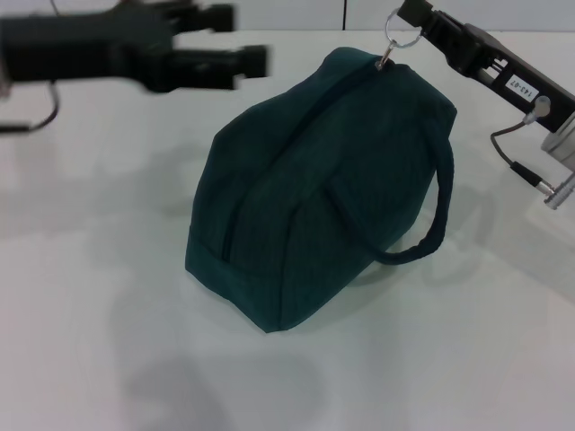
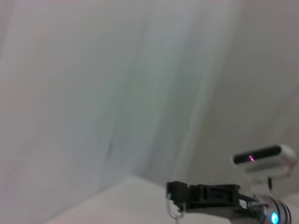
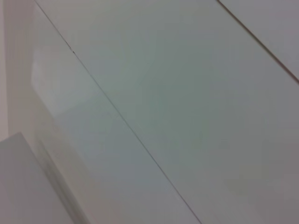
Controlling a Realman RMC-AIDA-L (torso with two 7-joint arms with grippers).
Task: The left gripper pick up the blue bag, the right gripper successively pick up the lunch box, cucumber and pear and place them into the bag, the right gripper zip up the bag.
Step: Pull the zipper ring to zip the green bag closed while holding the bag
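Blue bag (image 1: 314, 189): dark teal woven fabric, soft and slumped into a rounded wedge; it sits on the middle of the counter (image 1: 108, 314), zipped along its top seam.
Handle (image 1: 422, 224): one padded loop hangs off the bag's right flank; a second one cannot be made out.
Zipper pull (image 1: 402, 36): thin silver metal ring at the bag's far top end, linked to the seam by a small clip.
Right hand (image 1: 409, 16): black, boxy, on an arm with a white label and a silver cuff; its tip meets the ring, fingers closed on it.
Left hand (image 1: 243, 38): black, blurred, above the counter at far left, clear of the bag; fingers apart with a gap between them.
Counter: smooth, matte white.
Left wrist view: pale blank wall, plus the other arm's black hand (image 2: 175, 198) with the ring below it; bag cut off.
Right wrist view: only pale panels with thin seams; no bag, no fingers.
Hidden: the bag's contents cannot be seen.
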